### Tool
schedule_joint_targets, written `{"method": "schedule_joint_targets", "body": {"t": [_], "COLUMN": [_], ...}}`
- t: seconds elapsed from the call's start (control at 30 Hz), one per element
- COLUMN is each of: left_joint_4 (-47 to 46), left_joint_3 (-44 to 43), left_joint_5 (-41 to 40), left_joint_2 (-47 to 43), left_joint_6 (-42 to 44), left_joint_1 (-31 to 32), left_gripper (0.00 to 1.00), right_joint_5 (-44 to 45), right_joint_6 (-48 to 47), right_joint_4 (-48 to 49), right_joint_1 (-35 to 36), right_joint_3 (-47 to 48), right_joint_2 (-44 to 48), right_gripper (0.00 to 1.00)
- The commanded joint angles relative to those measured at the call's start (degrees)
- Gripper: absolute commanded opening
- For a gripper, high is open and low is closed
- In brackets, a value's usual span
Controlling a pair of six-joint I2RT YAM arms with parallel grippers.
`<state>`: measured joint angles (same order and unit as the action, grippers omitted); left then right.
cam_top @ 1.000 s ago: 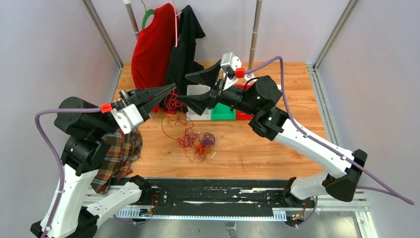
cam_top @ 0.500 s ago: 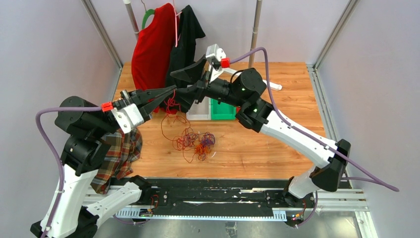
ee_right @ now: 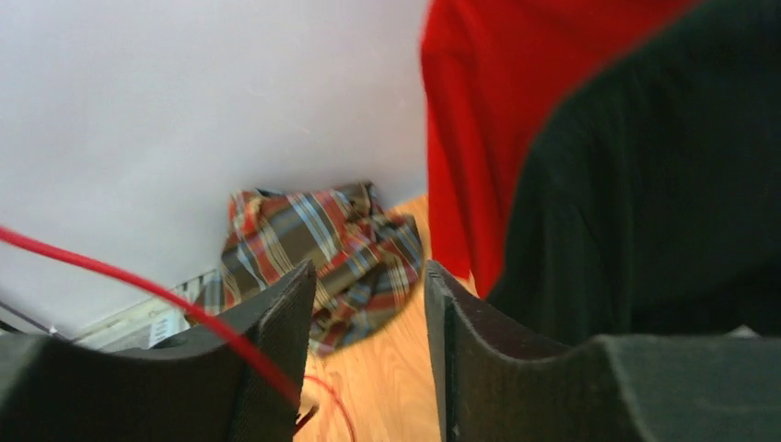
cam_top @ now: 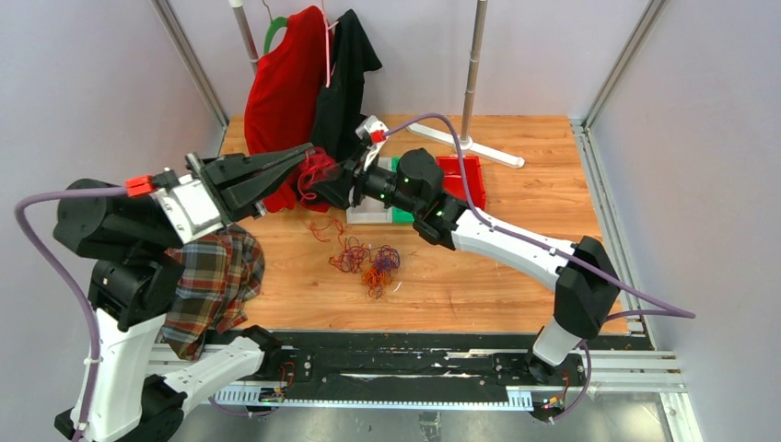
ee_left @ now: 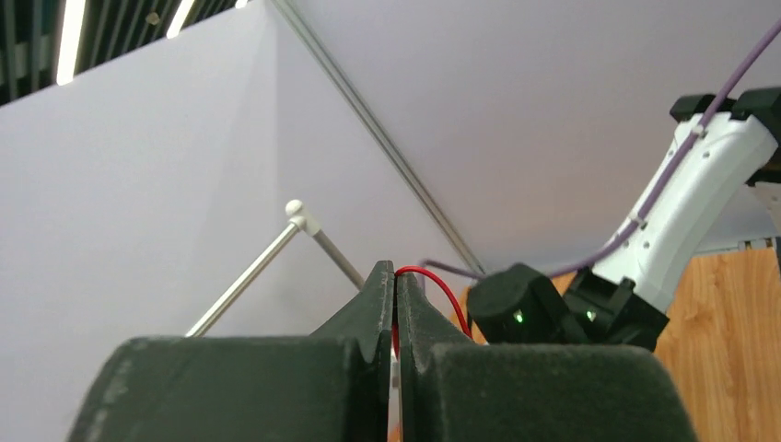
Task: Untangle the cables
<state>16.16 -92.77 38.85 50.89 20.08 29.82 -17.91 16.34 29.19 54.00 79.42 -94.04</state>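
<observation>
Beside the red shirt point(cam_top: 284, 97) — left gripper point(cam_top: 308, 155) and right gripper point(cam_top: 320, 189) raised, tips close together.
Left pinches one red strand of the cables point(cam_top: 368, 262); right jaws parted — main tangle lies before the shirt.

L wrist: red cable point(ee_left: 445, 288) vanishes between 2 closed left fingers point(ee_left: 373, 313). R wrist: same cable blurred, cut at left edge. Top: plaid cloth point(cam_top: 216, 285) partly under left arm, bins point(cam_top: 470, 170) partly behind right arm.
</observation>
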Motion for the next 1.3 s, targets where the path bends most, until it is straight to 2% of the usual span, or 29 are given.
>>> {"method": "schedule_joint_targets", "body": {"t": [0.0, 0.17, 0.37, 0.57, 0.7, 0.73, 0.8, 0.9, 1.1, 1.2, 1.27], "left_joint_4": [-3.2, -3.34, -4.12, -6.31, -12.03, -13.6, -15.71, -16.56, -16.24, -16.19, -15.89], "left_joint_3": [-4.22, -7.71, -11.83, -15.58, -16.76, -17.01, -17.8, -19.42, -22.42, -25.2, -27.56], "left_joint_5": [0.17, -0.57, -2.73, -5.44, -11.78, -13.8, -18.34, -21.36, -21.42, -21.78, -21.9], "left_joint_2": [0.98, 2.03, 3.16, 4.24, 4.77, 4.94, 5.48, 6.74, 8.76, 10.35, 11.76], "left_joint_6": [-2.87, -1.44, 1.0, 0.82, -1.04, -1.48, -2.12, -2.34, -3.85, -4.34, -4.89], "left_joint_1": [0.32, 0.32, 0.32, 0.32, 0.32, 0.32, 0.32, 0.32, 0.32, 0.32, 0.32], "left_gripper": [0.0, 0.0, 0.0, 0.0, 0.0, 0.0, 0.0, 0.0, 0.0, 0.0, 0.0], "right_joint_5": [4.19, 6.23, 8.53, 9.98, 10.65, 10.4, 10.46, 9.43, 6.63, 7.95, 8.45], "right_joint_6": [3.69, 5.06, 6.52, 8.12, 8.08, 7.85, 7.66, 8.05, 7.66, 6.82, 6.01], "right_joint_4": [6.6, 9.58, 10.99, 12.19, 12.25, 12.33, 12.54, 14.2, 13.86, 12.07, 11.36], "right_joint_1": [-1.74, -2.36, -3.54, -6.74, -8.49, -8.76, -8.92, -8.97, -8.53, -7.42, -6.35], "right_joint_3": [-5.92, -13.46, -22.66, -31.26, -36.84, -38.03, -40.01, -42.08, -41.25, -39.96, -37.77], "right_joint_2": [0.72, 2.13, 4.83, 8.98, 11.34, 11.7, 12.39, 12.66, 11.11, 9.56, 7.5], "right_gripper": [0.45, 0.34, 0.01, 0.0, 0.01, 0.03, 0.15, 0.23, 0.4, 0.55, 0.57]}}
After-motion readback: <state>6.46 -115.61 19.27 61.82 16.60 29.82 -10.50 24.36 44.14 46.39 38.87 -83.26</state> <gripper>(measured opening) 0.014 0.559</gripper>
